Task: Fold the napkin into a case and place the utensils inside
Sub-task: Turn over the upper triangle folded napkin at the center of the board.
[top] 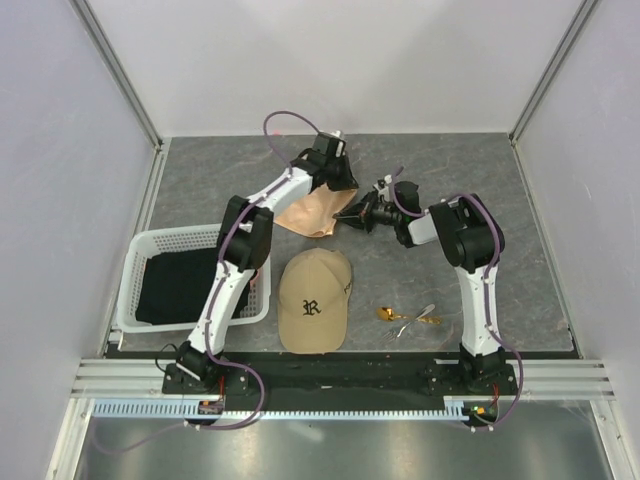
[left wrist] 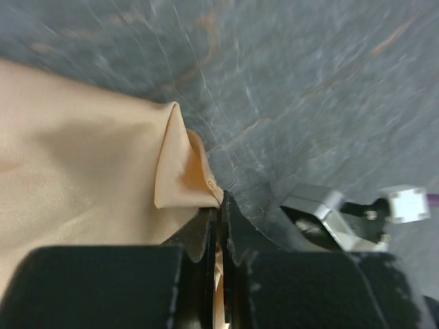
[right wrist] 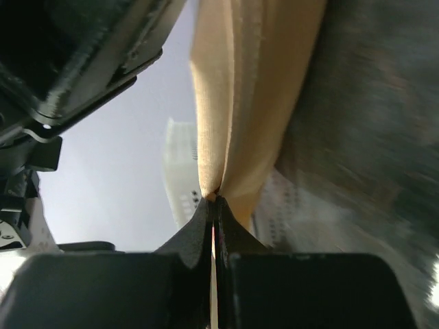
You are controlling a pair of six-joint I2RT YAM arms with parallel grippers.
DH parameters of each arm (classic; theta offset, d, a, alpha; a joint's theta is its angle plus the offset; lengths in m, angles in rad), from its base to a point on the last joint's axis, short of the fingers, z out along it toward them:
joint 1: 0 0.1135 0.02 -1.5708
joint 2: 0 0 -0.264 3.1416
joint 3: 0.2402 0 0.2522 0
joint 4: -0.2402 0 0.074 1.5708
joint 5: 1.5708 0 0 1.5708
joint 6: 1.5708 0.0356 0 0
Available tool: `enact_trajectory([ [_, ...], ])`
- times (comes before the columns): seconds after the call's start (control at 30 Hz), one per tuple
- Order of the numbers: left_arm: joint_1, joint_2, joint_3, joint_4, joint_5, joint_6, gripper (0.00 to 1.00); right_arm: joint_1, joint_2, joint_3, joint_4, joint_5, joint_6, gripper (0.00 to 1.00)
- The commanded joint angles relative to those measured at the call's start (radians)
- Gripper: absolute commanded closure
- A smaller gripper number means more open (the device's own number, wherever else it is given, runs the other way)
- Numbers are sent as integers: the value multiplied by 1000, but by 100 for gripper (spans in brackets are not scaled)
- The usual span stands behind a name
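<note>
Showed, from overhead, a grey marbled table (top: 480, 180) boxed in by pale walls. Held the napkin (top: 312, 212) from two sides at the far middle of that table: by the left claw (top: 338, 186), reaching down onto its far edge, and by the right claw (top: 353, 217), coming in at its right edge, the two claws close together with peach cloth bunched between and below them. Made the grip plain in the left wrist view: left claw (left wrist: 219, 214) with black fingers pressed together on a thin raised fold of the napkin (left wrist: 82, 171), smooth cloth spreading to that claw's left, bare table (left wrist: 309, 82) ahead of it, and a grey metal part of the other arm (left wrist: 329, 219) just to its right. Repeated it in the right wrist view: right claw (right wrist: 214, 205) pinched tight on a pleat of the napkin (right wrist: 247, 89) stretching straight away from the fingertips, with the black body of the left arm (right wrist: 75, 55) crowding in close at that claw's upper left and everything behind blurred. Set the rest nearer the arm bases, behind both claws: a tan baseball cap (top: 313, 300) near the napkin's closest edge; the utensils (top: 408, 317), a gold spoon (top: 388, 314) among silvery pieces, just beside the cap and well apart from the right claw; a white basket (top: 135, 262) holding a black cloth (top: 180, 285), well off to the left claw's left, its right side crossed by the left arm.
</note>
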Motion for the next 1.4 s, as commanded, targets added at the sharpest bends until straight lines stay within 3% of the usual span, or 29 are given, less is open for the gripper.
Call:
enact_trajectory([
  [0.0,0,-8,61,209,-99,58,98,-6,-76,-36,-73,-200,-171,100],
  [0.1,-3,6,62,212,-83,48,98,-16,-112,-54,-215,-189,-269,100],
  [0.17,-3,7,56,210,-75,34,87,-23,-138,-46,-385,-154,-387,100],
  [0.27,-3,6,79,191,3,29,58,-46,-167,-23,-599,-94,-478,98],
  [0.33,3,-14,113,142,60,26,21,-73,-181,4,-732,-79,-574,98],
  [0.5,55,-187,-1,103,235,15,0,-125,-144,76,-904,-66,-732,99],
  [0.6,109,-287,-53,63,344,-12,0,-148,-138,104,-980,-60,-780,100],
  [0.83,164,-479,-269,-12,350,23,0,-253,-110,214,-1125,2,-887,100],
  [0.9,164,-502,-341,-7,368,20,0,-283,-86,291,-1264,41,-950,89],
  [0.93,163,-507,-358,-9,382,20,0,-289,-84,309,-1302,79,-981,81],
  [0.97,163,-510,-384,-9,387,18,0,-294,-89,322,-1332,107,-1024,62],
  [1.07,164,-507,-395,-10,408,17,0,-294,-167,342,-1431,179,-1070,43],
  [1.27,166,-482,-390,-17,444,-6,2,-236,-276,262,-1483,265,-1112,22],
  [1.37,167,-485,-404,-21,447,-2,2,-199,-244,270,-1466,293,-1135,20],
])
